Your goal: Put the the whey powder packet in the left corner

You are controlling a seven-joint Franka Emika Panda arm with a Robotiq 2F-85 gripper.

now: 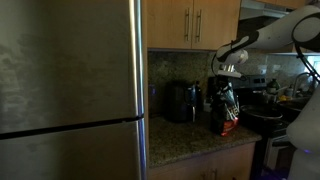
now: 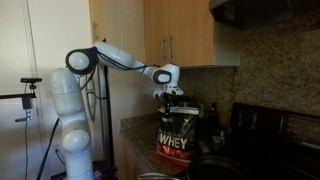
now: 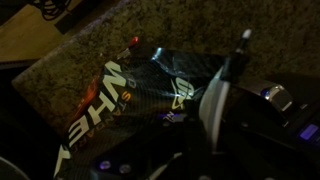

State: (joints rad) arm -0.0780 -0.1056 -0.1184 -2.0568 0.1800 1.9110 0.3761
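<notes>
Beside the steel fridge (image 1: 70, 80), on the granite counter (image 1: 190, 140), the black air fryer (image 1: 180, 102) separates the left corner (image 1: 157, 116) from your upright whey powder packet (image 2: 175, 138). Your gripper (image 2: 172, 100) hangs at its top edge, perhaps touching; the jaws are shut.

Black-and-red whey powder packet (image 2: 174, 138); speckled brown granite counter (image 3: 90, 45)
</notes>
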